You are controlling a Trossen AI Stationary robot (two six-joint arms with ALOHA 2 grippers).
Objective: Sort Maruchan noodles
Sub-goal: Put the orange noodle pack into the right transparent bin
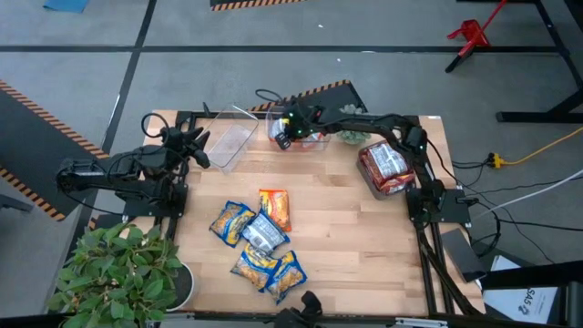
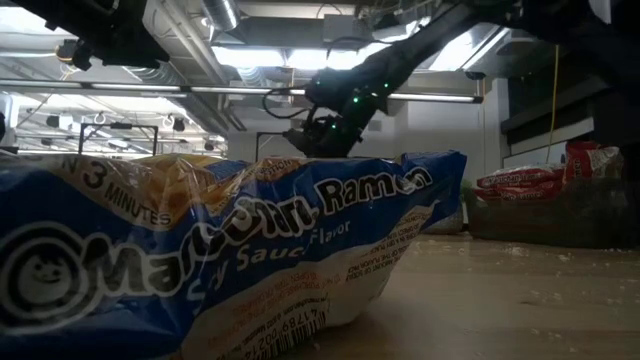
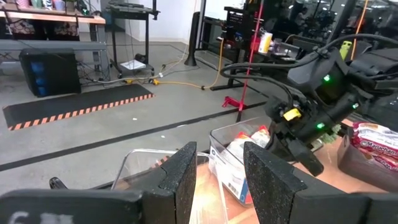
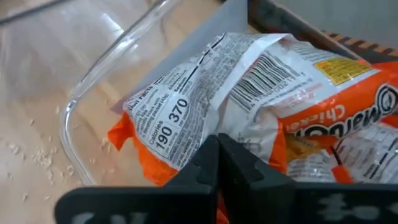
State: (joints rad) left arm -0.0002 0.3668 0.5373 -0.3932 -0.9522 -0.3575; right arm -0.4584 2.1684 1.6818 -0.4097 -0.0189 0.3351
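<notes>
Several noodle packets, yellow-and-blue ones [image 1: 260, 246] and one orange [image 1: 275, 208], lie in a loose pile on the table's near middle; one blue packet [image 2: 200, 260] fills the low view. Red packets [image 1: 387, 169] sit in a clear bin at the right edge. My right gripper [image 1: 293, 128] reaches over the middle clear bin [image 1: 310, 138] at the far edge, shut on an orange packet [image 4: 261, 93] inside it. My left gripper [image 3: 217, 180] hovers open near the empty clear bin [image 1: 230, 141] at the far left. My right gripper [image 4: 217, 155] pinches the orange packet between its two fingers at the printed white back face near one end [image 4: 186, 118], coming from above and pointing down. The packet sits inside the middle bin, tilted, with its far part lying over another orange packet [image 4: 360, 155].
A leafy potted plant [image 1: 123, 269] stands at the near left corner. A small green spiky plant [image 1: 351, 135] sits beside the middle bin. Crumbs lie on the wood. Bare wood [image 1: 364, 255] shows on the near right of the table.
</notes>
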